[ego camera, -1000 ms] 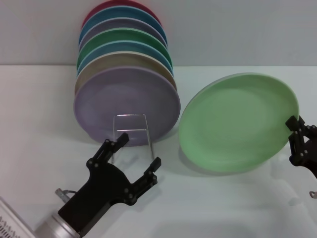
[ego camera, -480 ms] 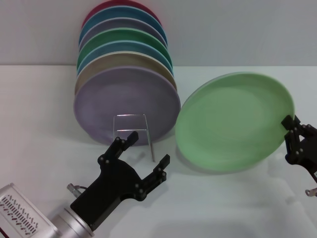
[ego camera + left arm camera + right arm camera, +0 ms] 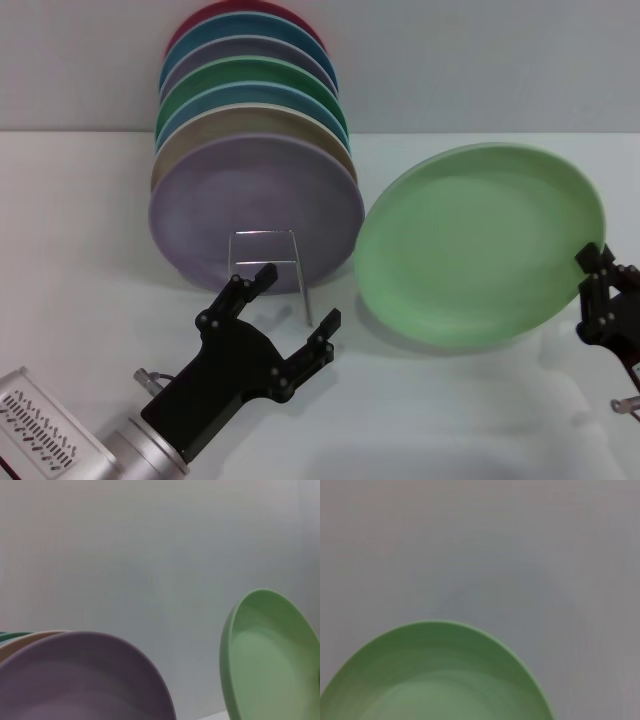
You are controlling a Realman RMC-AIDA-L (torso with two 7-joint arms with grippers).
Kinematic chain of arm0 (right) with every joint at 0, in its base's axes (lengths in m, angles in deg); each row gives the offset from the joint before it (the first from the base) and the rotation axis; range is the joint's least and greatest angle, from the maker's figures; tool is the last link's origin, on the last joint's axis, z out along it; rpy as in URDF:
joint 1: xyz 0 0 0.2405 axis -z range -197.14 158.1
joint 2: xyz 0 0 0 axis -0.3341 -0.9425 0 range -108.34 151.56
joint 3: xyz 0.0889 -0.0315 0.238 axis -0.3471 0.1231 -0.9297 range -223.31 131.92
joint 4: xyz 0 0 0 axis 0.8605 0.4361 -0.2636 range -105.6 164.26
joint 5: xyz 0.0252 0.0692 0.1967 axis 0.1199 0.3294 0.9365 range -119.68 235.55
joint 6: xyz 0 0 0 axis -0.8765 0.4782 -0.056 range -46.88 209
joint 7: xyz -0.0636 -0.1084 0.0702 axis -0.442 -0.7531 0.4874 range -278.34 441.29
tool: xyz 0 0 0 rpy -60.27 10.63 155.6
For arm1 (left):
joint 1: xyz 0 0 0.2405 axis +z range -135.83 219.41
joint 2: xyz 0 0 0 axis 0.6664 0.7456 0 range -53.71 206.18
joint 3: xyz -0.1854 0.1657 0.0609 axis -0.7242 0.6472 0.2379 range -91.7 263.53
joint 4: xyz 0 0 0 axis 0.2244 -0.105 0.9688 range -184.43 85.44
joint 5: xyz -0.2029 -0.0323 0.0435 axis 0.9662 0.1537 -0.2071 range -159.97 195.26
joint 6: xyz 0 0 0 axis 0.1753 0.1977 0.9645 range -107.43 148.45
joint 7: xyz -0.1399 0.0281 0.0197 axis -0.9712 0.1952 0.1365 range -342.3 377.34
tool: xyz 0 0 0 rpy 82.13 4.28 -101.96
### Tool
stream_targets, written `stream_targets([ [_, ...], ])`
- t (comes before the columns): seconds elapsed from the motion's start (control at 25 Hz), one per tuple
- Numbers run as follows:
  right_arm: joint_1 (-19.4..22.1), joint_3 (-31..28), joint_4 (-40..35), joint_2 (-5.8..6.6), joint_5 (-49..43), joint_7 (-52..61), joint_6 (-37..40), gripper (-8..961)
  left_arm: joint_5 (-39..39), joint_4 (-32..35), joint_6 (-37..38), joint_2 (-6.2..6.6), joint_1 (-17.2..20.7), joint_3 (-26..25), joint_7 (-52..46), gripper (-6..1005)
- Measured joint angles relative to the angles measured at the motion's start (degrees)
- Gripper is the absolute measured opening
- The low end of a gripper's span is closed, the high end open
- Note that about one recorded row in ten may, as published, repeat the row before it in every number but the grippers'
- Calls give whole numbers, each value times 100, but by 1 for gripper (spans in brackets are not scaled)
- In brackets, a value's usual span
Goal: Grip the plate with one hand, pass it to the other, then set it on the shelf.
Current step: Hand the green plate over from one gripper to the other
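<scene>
At right of frame, our right gripper clamps the tilted pastel-green plate by its rim; lower left, our left gripper hangs open-fingered before the wire shelf

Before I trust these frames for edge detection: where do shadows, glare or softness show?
Head view: soft shadow on the white table under the tilted round pastel-green matte plate; no hard glare. Left wrist view: plate rim fairly crisp. Right wrist view: plate looks soft, out of focus.
</scene>
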Motion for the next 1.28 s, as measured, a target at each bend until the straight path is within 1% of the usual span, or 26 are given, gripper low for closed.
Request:
stream_targets([
  [0.08, 16, 347, -95, 0, 398, -160, -30, 19, -1, -28, -5, 8, -1, 0, 0, 833],
  [0.28, 76, 1477, -408, 0, 1888, -883, 34, 19, -2, -52, -11, 31, 0, -6, -4, 834],
  [0.56, 135, 2422, -623, 0, 2884, -1525, 314, 20, -1, -104, -11, 43, 40, -9, -5, 833],
  [0.8, 189, 3215, -905, 0, 3882, -2464, 863, 20, -7, -117, -11, 42, 37, -9, -13, 832],
  [0.96, 253, 3450, -932, 0, 4275, -2744, 1150, 20, -16, -119, -11, 42, 7, -9, -28, 832],
  [1.12, 390, 3460, -962, 0, 4314, -2901, 1385, 19, -9, -121, -11, 42, -6, -8, -35, 831],
  [1.28, 428, 3466, -978, 0, 4306, -3081, 1411, 19, -5, -194, -139, 41, -28, -8, -26, 830],
])
